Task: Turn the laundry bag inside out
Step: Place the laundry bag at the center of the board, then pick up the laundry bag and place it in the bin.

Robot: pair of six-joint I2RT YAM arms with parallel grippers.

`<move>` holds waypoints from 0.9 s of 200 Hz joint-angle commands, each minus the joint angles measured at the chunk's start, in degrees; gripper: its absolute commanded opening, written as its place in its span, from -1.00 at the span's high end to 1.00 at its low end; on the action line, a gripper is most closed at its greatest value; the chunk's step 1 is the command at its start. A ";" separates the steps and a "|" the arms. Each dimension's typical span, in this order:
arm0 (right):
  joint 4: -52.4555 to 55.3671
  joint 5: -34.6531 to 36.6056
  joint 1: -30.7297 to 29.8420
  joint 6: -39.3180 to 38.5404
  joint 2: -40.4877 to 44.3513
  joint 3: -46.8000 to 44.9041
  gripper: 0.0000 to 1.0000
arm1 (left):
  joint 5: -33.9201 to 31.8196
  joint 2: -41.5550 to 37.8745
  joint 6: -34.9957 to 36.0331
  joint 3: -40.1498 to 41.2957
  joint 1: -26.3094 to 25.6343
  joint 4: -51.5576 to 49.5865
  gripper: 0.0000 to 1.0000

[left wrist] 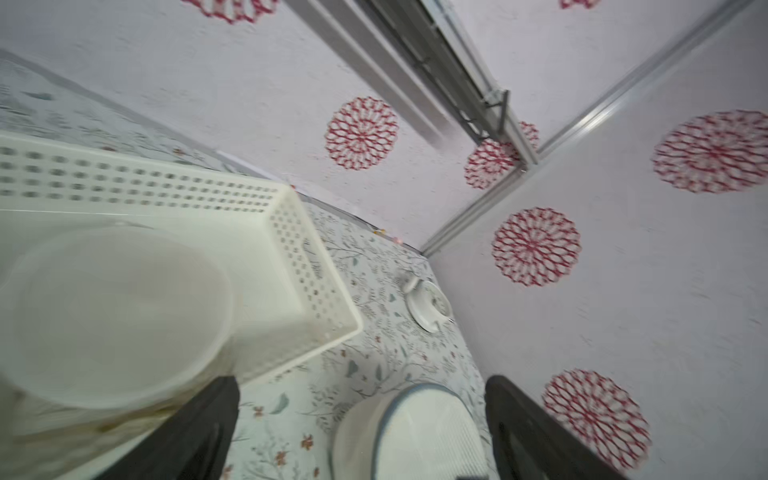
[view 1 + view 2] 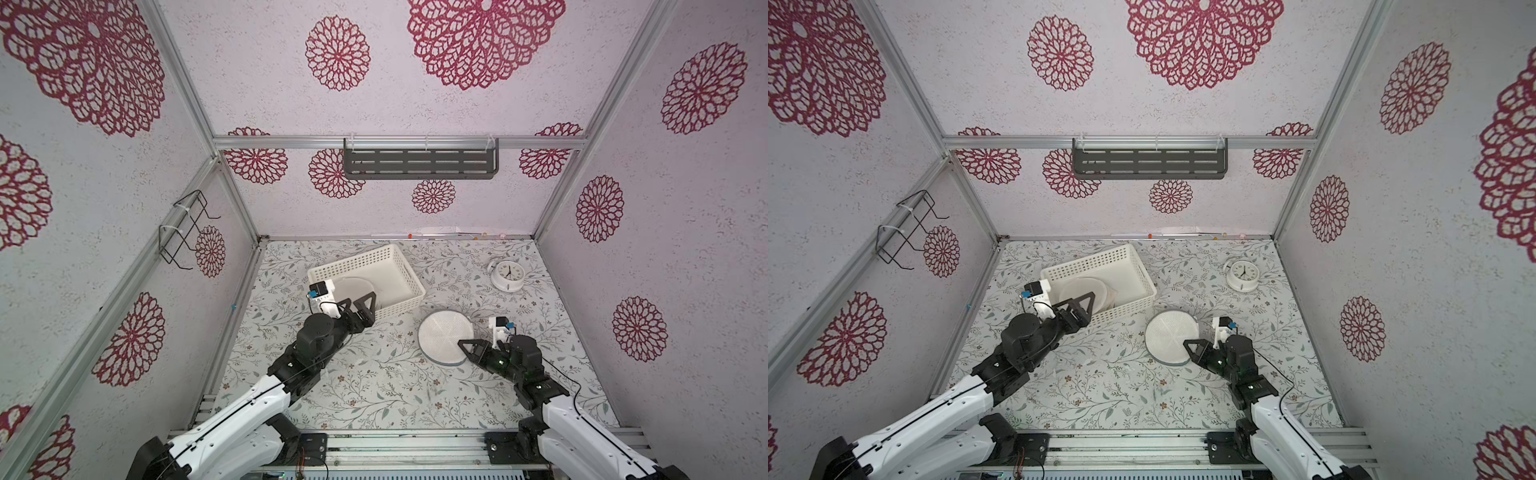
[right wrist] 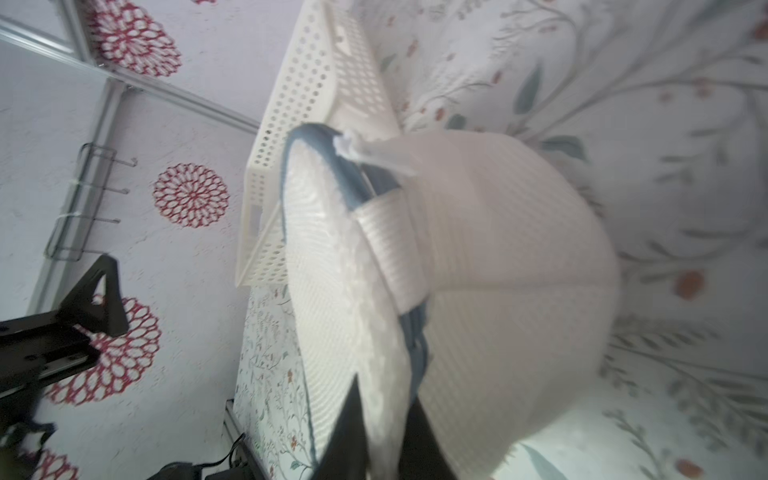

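The right claw (image 3: pixel 386 436) is nearly closed, with the rim of the bag (image 2: pixel 442 338) pinched between its fingers. The bag, a round white mesh drum edged in grey-blue, stands up a little right of the centre of the tabletop (image 2: pixel 374 395). The left claw (image 2: pixel 360 303) is spread wide and holds nothing, above the near wall of the basket (image 2: pixel 353 266), which sits left of centre towards the back. A clock (image 2: pixel 508 273) lies near the back right corner.
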State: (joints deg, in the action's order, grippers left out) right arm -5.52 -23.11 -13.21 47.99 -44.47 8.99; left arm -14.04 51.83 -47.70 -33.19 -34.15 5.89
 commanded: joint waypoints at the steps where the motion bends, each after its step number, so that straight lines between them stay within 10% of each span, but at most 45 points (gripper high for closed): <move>1: 5.55 11.01 1.33 -1.61 2.70 0.81 0.11 | -1.70 -0.40 1.34 -3.02 6.06 -20.72 -0.95; 21: 12.52 18.96 1.27 -5.31 5.02 5.21 -0.30 | -0.82 1.11 3.80 -5.69 9.87 -24.75 -0.95; 57: 10.70 23.63 -7.01 -15.03 -0.40 16.62 -0.35 | -5.99 6.95 -1.63 -9.79 14.80 -34.69 -0.95; 91: 7.34 25.65 -23.96 -25.70 -23.09 34.00 -0.35 | -3.41 9.65 -4.66 -10.33 16.92 -36.56 -1.00; 180: 13.68 15.82 -26.00 -23.64 -77.98 83.86 -0.22 | -1.44 1.36 -3.68 -4.62 18.77 -34.28 -0.68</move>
State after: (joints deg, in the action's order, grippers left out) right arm 4.56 -6.26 -39.03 23.29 -115.48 84.44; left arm -17.43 53.80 -52.86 -39.51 -15.97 -29.23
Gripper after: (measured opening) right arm 0.624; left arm 0.858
